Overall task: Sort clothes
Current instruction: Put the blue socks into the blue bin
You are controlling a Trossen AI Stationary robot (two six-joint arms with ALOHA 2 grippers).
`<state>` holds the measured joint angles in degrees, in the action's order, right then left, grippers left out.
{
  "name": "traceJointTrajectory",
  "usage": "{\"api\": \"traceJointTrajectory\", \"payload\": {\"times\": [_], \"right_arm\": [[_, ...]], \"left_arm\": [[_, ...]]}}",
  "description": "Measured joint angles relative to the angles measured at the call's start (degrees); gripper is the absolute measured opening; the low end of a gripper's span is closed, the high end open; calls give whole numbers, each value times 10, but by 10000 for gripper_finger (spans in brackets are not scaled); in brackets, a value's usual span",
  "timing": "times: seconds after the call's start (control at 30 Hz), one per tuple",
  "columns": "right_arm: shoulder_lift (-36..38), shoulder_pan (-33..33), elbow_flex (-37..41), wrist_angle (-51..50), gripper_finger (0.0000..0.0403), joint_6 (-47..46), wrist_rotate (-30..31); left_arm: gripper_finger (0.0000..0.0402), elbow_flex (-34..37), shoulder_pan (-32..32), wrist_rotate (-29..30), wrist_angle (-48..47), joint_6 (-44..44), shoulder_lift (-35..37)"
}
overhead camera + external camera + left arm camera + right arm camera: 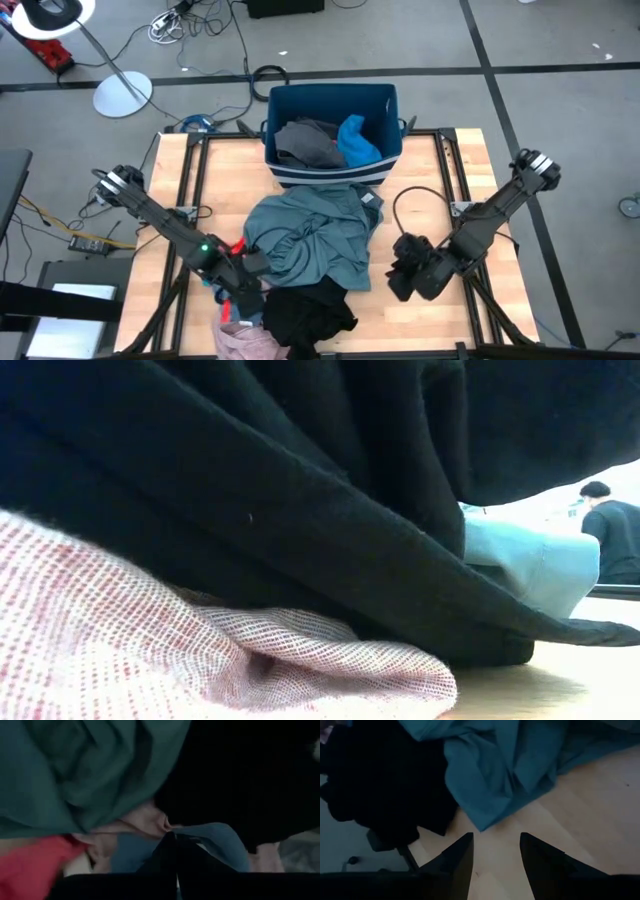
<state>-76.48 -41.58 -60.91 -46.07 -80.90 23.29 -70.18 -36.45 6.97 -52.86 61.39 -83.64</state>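
Observation:
A teal garment [315, 235] lies spread in the middle of the table. A black garment [305, 310] lies at the near edge, with a pink one [245, 340] to its left and a red-orange piece [232, 246] beside my left arm. A grey garment [305, 142] and a bright blue piece [355, 140] lie in the dark blue bin [330, 175]. My left gripper [245, 292] is shut, raised over the pile between the teal, pink and black cloth. My right gripper [497, 845] is open over bare wood, just right of the teal garment's edge [485, 820]. My left gripper's shut fingertips [172, 842] are at a pink fold and a blue piece [220, 845], slanting down. I cannot tell whether any cloth is pinched between them.
The bin stands at the table's far edge. Bare wood [430, 190] lies right of the teal garment. A cable loop [415, 205] hangs by the right arm. A person [610, 530] stands in the room beyond. A lamp stand [122, 95] stands on the floor at the far left.

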Motion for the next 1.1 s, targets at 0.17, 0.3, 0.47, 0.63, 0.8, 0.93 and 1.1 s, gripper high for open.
{"api": "traceJointTrajectory", "payload": {"times": [0.17, 0.3, 0.47, 0.63, 0.8, 0.93, 1.1], "right_arm": [[48, 0, 57, 5, 162, -3, 0], [69, 0, 102, 42, 160, 1, -10], [85, 0, 164, 149, 154, 14, -24], [91, 0, 196, 192, 151, 18, -33], [92, 0, 196, 185, 151, 54, -39], [92, 0, 196, 176, 151, 74, -40], [92, 0, 196, 173, 151, 88, -45]], "left_arm": [[0, -101, 7, 75, -106, -3, 0], [0, -169, 30, 119, -167, 1, 1], [0, -237, 79, 169, -182, -20, 1], [0, -294, 140, 200, -174, -64, 1], [0, -355, 206, 220, -169, -119, 1], [0, -386, 265, 222, -128, -173, 1], [0, -398, 336, 221, -32, -235, 1]]}}
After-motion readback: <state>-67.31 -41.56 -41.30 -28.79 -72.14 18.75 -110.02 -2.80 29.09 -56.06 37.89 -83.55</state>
